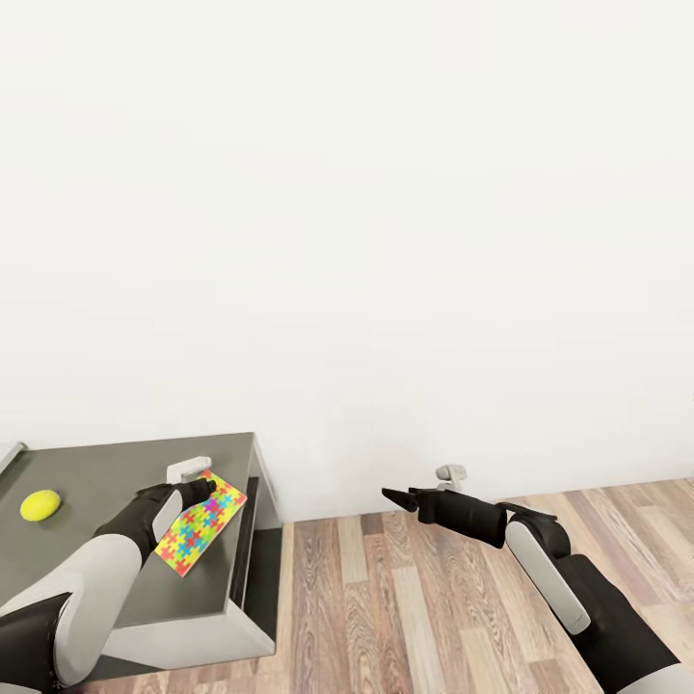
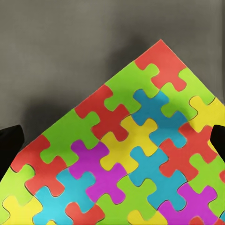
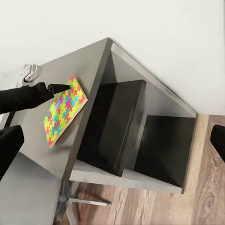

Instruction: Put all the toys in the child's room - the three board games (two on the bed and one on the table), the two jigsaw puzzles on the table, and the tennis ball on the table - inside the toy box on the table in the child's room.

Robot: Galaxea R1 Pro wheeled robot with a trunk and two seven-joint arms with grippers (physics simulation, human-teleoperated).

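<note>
White wall (image 1: pixel 386 241) occupies most of the head view, with wood-plank floor (image 1: pixel 405 598) below it.

Desk (image 1: pixel 87 472): the lower dark grey wing stands in the left corner of the head view. The right wrist view shows open compartments under its top.

Left arm (image 1: pixel 92 569): extended over the desk top, ending at the near edge of the puzzle. Right arm (image 1: pixel 569 578): held out over bare floor, well apart from the desk.

Jigsaw puzzle (image 1: pixel 200 525): one multicoloured rectangle, lying flat on the desk top near its right edge, turned diagonal so one corner points toward the wall. A small pale object (image 1: pixel 188 469) is fixed to the left arm near the gripper; its identity cannot be told.

Tennis ball (image 1: pixel 40 504): on the desk top, left of the arm, apart from the puzzle.

Left gripper (image 1: pixel 198 492): directly above the puzzle, pointing down at it. The left wrist view shows the two fingers spread wide, one at each side of the sheet, nothing between them but puzzle. Contact with the sheet cannot be told.

Right gripper (image 1: pixel 397 498): fingers spread wide, holding nothing.

Judgement: the left arm is the nearer one. The sheet lies flat, so a pick would likely need an edge or corner.
</note>
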